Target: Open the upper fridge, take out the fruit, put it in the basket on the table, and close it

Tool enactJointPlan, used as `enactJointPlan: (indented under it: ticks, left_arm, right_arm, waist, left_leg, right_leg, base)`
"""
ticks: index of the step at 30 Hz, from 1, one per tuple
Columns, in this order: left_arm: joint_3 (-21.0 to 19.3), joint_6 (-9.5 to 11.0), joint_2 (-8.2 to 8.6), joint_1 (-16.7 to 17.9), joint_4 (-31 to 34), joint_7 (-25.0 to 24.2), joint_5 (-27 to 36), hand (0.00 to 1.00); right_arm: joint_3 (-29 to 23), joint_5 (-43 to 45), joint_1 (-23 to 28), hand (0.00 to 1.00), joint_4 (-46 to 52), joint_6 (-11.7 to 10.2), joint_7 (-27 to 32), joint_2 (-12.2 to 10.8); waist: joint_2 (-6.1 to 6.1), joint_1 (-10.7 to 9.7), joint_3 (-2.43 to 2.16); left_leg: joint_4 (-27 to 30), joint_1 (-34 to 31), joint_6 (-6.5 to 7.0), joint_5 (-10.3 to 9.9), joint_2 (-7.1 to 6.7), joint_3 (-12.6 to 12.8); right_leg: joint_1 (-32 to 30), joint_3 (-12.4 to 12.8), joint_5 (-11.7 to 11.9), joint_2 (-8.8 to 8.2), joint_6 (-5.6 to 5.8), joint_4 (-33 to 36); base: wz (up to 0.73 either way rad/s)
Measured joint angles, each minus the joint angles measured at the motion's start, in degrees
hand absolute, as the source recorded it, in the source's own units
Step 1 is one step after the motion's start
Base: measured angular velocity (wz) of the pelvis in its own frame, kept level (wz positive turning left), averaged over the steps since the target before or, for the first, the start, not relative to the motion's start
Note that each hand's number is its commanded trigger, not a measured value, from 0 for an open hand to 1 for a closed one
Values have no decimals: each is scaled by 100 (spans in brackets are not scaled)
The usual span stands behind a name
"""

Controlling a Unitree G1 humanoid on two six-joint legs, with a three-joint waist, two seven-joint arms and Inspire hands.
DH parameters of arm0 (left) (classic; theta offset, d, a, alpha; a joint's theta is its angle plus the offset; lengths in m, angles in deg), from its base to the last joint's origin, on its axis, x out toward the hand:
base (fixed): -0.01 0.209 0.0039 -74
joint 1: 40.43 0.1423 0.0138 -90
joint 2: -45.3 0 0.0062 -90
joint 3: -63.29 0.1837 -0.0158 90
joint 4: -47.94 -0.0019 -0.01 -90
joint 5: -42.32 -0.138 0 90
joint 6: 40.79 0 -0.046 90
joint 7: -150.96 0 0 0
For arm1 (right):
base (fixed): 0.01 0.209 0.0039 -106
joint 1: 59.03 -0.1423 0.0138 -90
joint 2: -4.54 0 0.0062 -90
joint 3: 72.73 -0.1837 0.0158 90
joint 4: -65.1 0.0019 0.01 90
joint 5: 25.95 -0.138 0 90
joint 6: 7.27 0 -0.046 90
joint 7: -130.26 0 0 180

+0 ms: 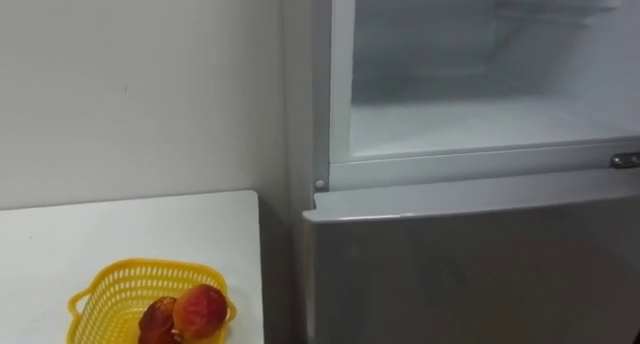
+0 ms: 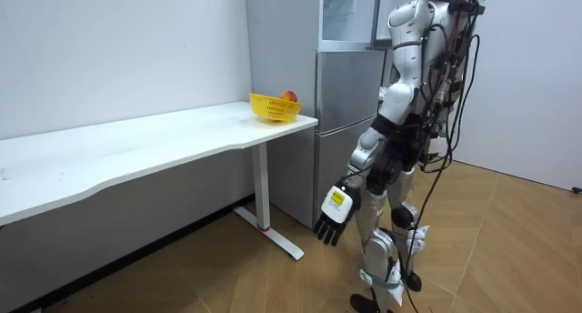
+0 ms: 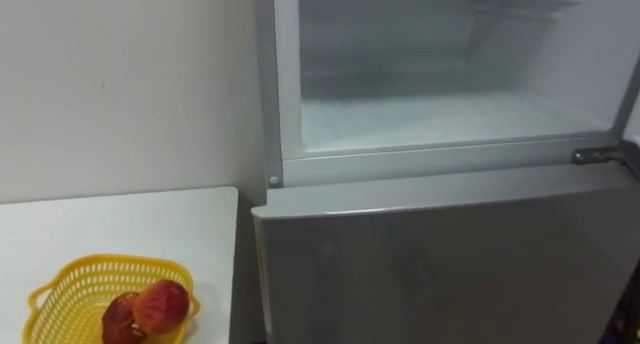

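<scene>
The robot stands upright on both legs in the room view, its torso straight and its head out of frame, turned toward the view's left and away from the camera. Its left arm, on the nearer side, hangs from the shoulder with a slight bend at the elbow, the forearm slanting down and forward. The left hand (image 2: 334, 208) dangles below the hip, just ahead of the thigh, with its back to the camera. Its dark fingers (image 2: 322, 231) point at the floor, loose and relaxed, holding nothing.
</scene>
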Motion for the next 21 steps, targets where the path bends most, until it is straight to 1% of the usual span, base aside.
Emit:
enactJointPlan:
  ticks: [1,3,4,5,7,9,10,14,16,18,19,21]
  left_arm:
    - [0,24,-21,-1,32,60,0,0]
    - [2,37,-37,17,124,76,1,0]
    - [12,56,-45,28,177,76,2,0]
    - [13,64,-47,33,189,76,2,0]
    - [19,97,-51,22,246,76,-5,0]
    - [16,160,-52,17,249,72,-13,0]
    - [20,170,-53,21,248,69,-13,0]
    - [22,182,-53,18,222,67,-1,0]
    - [19,193,-52,25,215,67,-5,0]
    - [17,212,-43,48,217,67,-10,0]
    - [17,212,-34,57,217,67,-12,0]
    - [18,231,5,62,217,65,-13,0]
  right_arm:
    - [-20,-4,-34,0,354,-107,181,107]
    - [-32,-43,-31,0,867,-267,424,231]
    - [-43,-129,-25,0,1270,-380,639,275]
    - [-71,-133,-26,0,1501,-423,750,274]
    - [-191,-158,-49,0,2190,-619,1042,283]
    - [-200,-134,-85,0,2599,-740,1237,285]
    - [-201,-81,-122,0,2838,-807,1329,286]
    - [-189,-75,-185,0,3510,-900,1542,290]
    - [-184,-66,-214,0,3918,-915,1558,311]
    - [-184,21,-215,0,4159,-943,1534,314]
    - [-184,48,-217,0,4228,-972,1528,314]
    - [-184,79,-266,0,4440,-1100,1465,314]
  waist:
    - [-17,3,-1]
    - [-54,1,0]
    - [-84,14,16]
    - [-91,14,21]
    - [-121,18,22]
    - [-143,51,21]
    - [-143,23,21]
    - [-100,58,29]
    - [-68,46,26]
    - [-61,49,27]
    - [-62,51,27]
    - [-55,42,21]
  left_leg:
    - [0,-25,0,0,2,13]
    - [1,-72,0,0,3,17]
    - [-2,-80,0,0,5,24]
    - [-3,-83,0,0,6,25]
    - [1,-96,0,0,6,24]
    - [0,-105,0,0,6,24]
    - [0,-105,-1,0,6,29]
    - [-11,-129,-1,0,9,101]
    - [-21,-183,0,0,11,150]
    - [-33,-192,0,0,12,168]
    - [-34,-198,0,0,12,174]
    - [-32,-231,0,0,12,174]
  right_leg:
    - [-43,15,-3,1,0,11]
    - [-85,10,-3,4,0,10]
    - [-97,18,-2,6,-1,15]
    - [-95,18,-2,7,-1,15]
    - [-98,19,-2,10,-1,6]
    - [-111,23,-2,11,-1,7]
    - [-115,26,-1,10,-2,9]
    - [-176,79,2,11,-3,29]
    - [-260,128,2,11,-2,32]
    - [-276,163,3,19,-2,31]
    - [-277,169,3,18,-2,31]
    - [-316,170,3,18,-2,32]
  base:
    - [-6]
    - [0]
    - [0]
    - [0]
    - [0]
    - [0]
    - [0]
    - [-7]
    - [-9]
    - [-4]
    - [-4]
    - [0]
